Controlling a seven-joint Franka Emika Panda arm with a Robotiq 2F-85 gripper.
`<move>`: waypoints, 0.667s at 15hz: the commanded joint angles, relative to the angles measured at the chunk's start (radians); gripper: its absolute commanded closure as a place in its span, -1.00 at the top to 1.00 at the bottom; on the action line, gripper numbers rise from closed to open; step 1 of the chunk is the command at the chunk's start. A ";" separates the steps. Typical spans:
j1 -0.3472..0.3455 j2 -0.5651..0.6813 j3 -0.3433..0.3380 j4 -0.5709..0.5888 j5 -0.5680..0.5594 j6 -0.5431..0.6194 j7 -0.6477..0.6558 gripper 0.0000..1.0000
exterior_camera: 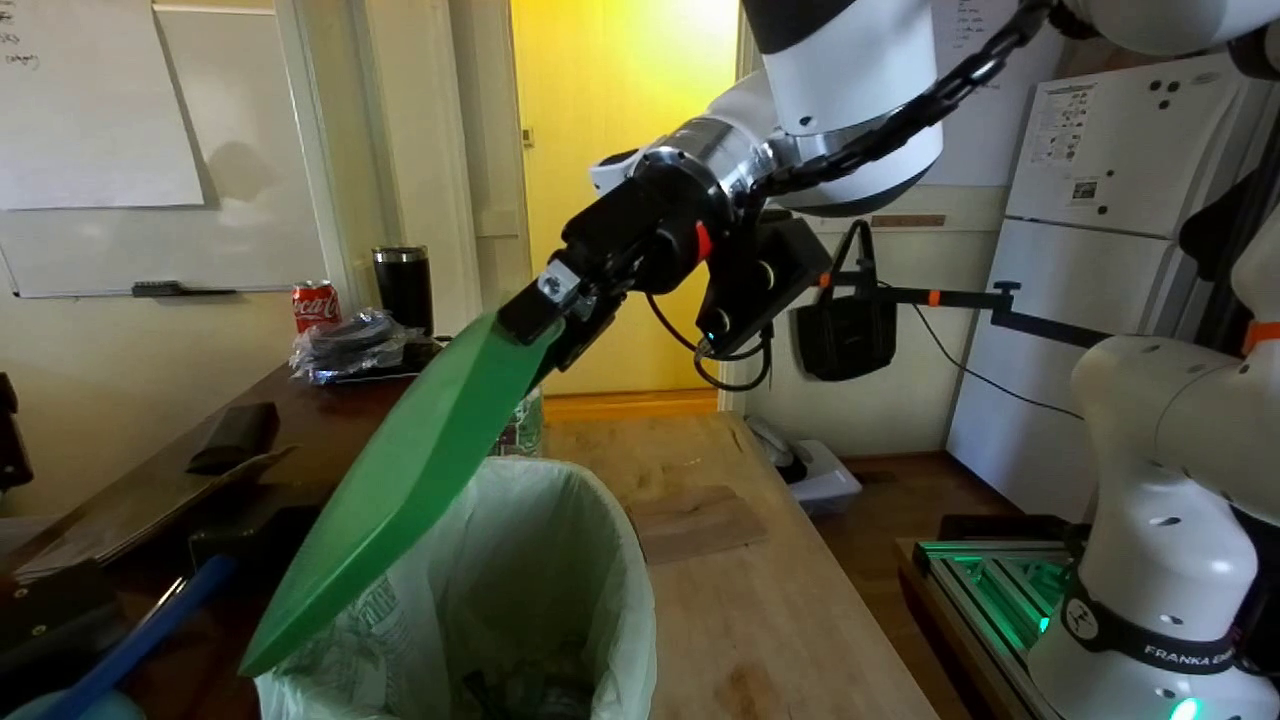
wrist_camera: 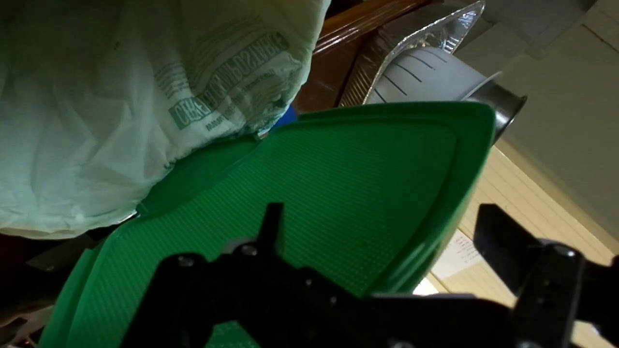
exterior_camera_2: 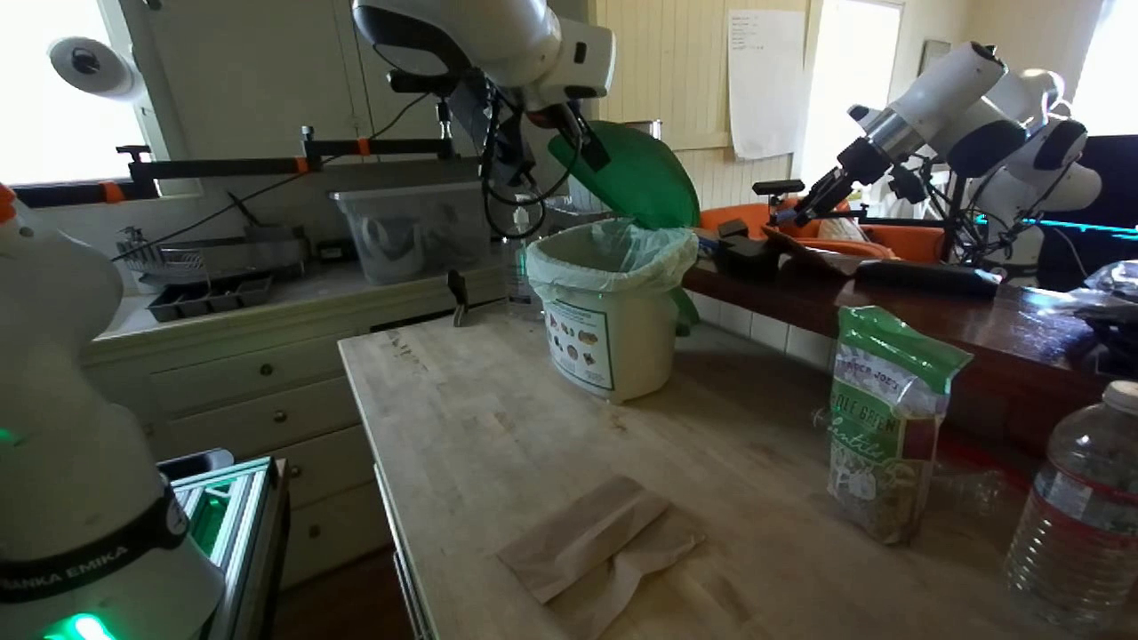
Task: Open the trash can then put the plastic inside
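Note:
The trash can [exterior_camera_2: 613, 338] stands on the wooden table, a white bin lined with a pale bag [exterior_camera: 560, 500]. Its green lid [exterior_camera: 420, 470] is raised and slants up over the opening. At the lid's upper edge is my gripper [exterior_camera: 550, 338], its jaws spread wide. In the wrist view the gripper [wrist_camera: 382, 208] has one finger in front of the lid's inner face and one beyond its edge, with gaps on both sides. Dark, indistinct items [exterior_camera: 550, 690] lie at the bottom of the bin. Which thing is the plastic, I cannot tell; a crumpled transparent wrapper [exterior_camera_2: 973, 489] lies near the green bag.
A green lentil bag [exterior_camera_2: 889, 427], a water bottle [exterior_camera_2: 1080, 507] and a brown paper napkin [exterior_camera_2: 605, 551] are on the table. Beside it runs a dark raised counter [exterior_camera: 290, 410] with a Coke can [exterior_camera: 315, 305], a black tumbler [exterior_camera: 403, 290] and a plastic-wrapped bundle [exterior_camera: 355, 345].

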 commanded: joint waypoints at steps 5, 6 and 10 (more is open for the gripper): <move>0.028 0.119 0.019 0.114 0.105 0.083 -0.180 1.00; 0.030 0.129 0.022 0.127 0.121 0.090 -0.203 1.00; 0.037 0.147 0.036 0.150 0.156 0.098 -0.278 1.00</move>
